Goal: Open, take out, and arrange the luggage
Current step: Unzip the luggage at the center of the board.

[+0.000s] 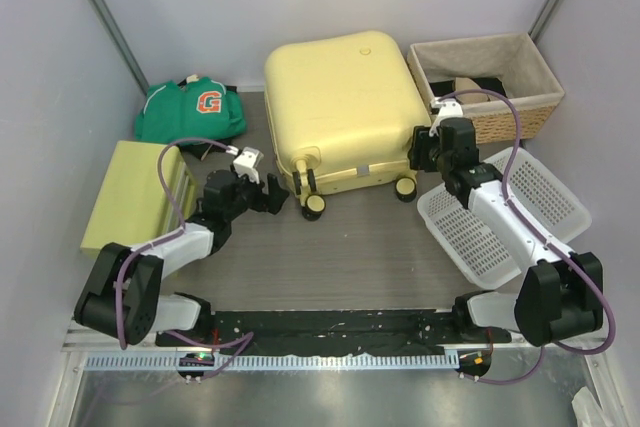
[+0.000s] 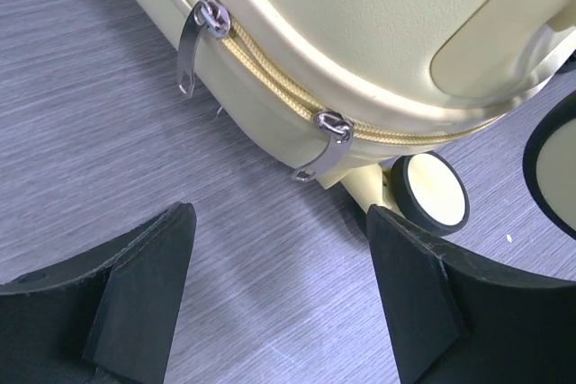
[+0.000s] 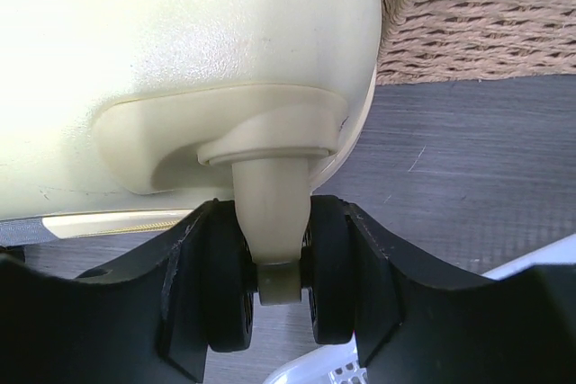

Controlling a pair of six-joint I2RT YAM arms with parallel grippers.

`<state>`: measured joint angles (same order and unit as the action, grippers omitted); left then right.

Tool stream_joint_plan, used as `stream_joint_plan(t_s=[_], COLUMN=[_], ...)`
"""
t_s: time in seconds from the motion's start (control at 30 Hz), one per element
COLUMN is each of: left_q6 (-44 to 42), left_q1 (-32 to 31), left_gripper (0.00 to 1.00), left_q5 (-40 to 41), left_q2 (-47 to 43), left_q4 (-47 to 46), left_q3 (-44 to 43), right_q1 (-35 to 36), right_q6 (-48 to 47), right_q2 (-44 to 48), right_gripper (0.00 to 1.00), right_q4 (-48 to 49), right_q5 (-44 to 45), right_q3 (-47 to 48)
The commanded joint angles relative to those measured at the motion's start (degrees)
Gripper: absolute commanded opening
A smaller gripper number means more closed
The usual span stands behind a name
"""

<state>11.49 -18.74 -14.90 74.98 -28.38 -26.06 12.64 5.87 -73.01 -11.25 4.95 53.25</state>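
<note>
The luggage (image 1: pixel 340 112) lies closed, directly ahead of both my grippers. My right gripper (image 3: pixel 270 290) is clamped around its near wheel (image 3: pixel 229 299), bracing it. My left gripper (image 2: pixel 279 258) is spread and empty, just short of two zipper pulls (image 2: pixel 326 143). Risk: the thin pulls may slip from my grip, or tugging may pivot the case around the held wheel.

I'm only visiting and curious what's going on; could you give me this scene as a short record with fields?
luggage: pale yellow, lying flat, closed
left gripper: open, empty, facing two zipper pulls
right gripper: closed on one wheel
nearby: wicker basket, white plastic basket, green shirt, yellow-green box
</note>
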Motion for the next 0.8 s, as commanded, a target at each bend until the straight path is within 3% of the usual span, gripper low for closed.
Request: stream_joint_plan(t_s=[0.0,0.3,0.53,0.77], left_q6=[-1.99,-3.75,-7.18,-8.06], left_q1=[-0.33,-1.12,-2.0,-2.09], left_gripper=[0.81,0.76,0.48,0.37], left_q5=[-2.33,-2.5,-1.98,-4.35], left_q2=[0.95,7.02,8.78,9.48], left_q4=[-2.38,-3.52,-5.19,-6.42], left_q3=[-3.29,-7.77,-9.35,-9.44], right_q1=[-2.45,-2.45,-2.45,-2.54], right_q6=[-0.16,0.11,-0.07,-0.24], right_q2=[-3.71,-3.54,-3.19,-4.15], right_gripper=[0.25,0.26,0.26,0.26], right_q4=[5.27,5.97,7.64,7.82], right_q5=[0.59,-3.37,-4.25,-6.53], right_q3=[2.2,1.85,0.53,0.53])
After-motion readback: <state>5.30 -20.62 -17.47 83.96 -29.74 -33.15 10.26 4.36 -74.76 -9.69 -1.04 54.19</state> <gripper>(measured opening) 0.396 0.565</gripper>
